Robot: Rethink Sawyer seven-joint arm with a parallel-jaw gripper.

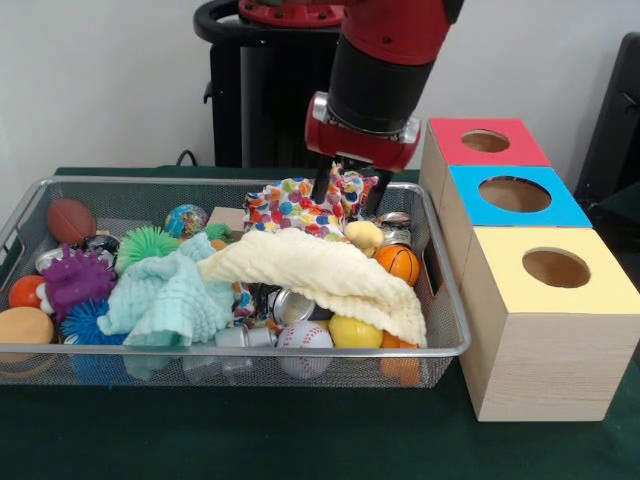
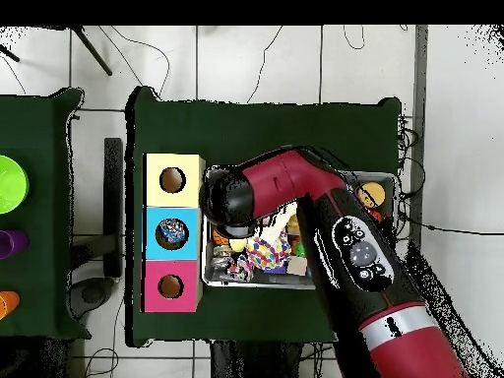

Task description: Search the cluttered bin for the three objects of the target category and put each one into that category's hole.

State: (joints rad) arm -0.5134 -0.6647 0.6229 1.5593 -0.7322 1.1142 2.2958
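Note:
The silver wire-mesh bin point(image 1: 200, 353) is full of balls, cloths and cans. My gripper point(image 1: 350, 192) is at the bin's back right, open. Its two dark fingers point(image 1: 320, 185) stand on either side of a bunched-up polka-dot cloth point(image 1: 290, 210). No water bottle with a blue label shows plainly. A small clear thing point(image 1: 233, 337) lies at the front wall under the mint cloth point(image 1: 170, 295), and I cannot tell what it is. In the overhead view the arm point(image 2: 295, 192) hides the gripper and most of the bin point(image 2: 256, 283).
A cream cloth point(image 1: 320, 272) drapes over the bin's middle. Around it lie a shiny can point(image 1: 290, 305), a small basketball point(image 1: 398, 263), a baseball point(image 1: 303, 338) and spiky balls point(image 1: 75, 280). Red point(image 1: 485, 140), blue point(image 1: 515, 193) and yellow point(image 1: 555, 268) hole boxes stand to the right.

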